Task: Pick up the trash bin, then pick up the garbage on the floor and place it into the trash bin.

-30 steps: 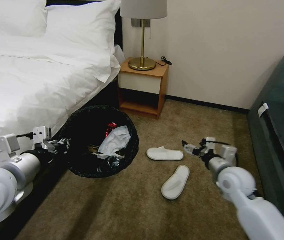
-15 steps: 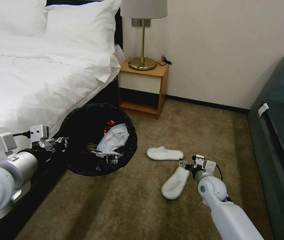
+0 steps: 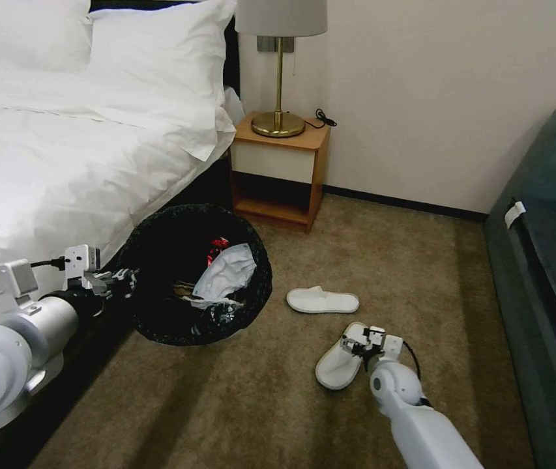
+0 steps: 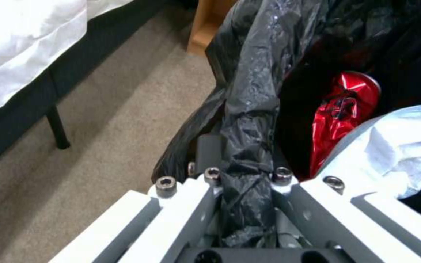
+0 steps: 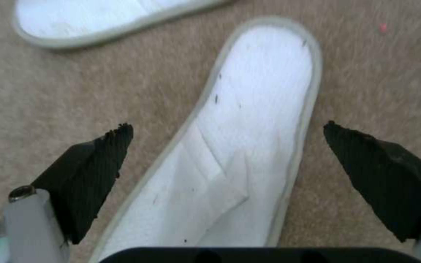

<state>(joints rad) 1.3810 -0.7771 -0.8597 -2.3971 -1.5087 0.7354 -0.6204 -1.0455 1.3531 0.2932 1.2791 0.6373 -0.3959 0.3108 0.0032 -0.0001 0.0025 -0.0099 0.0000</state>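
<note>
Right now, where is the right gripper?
In the head view, the right gripper hangs open over the nearer slipper on the carpet, right of the trash bin.

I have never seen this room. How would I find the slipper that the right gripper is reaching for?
Start at the wooden nightstand beside the bed and look down to the carpet in front of it, right of the trash bin. Two white slippers lie there. The wanted slipper is the nearer one, lying slantwise, with the open right gripper over it; the other slipper lies crosswise, farther away.
</note>
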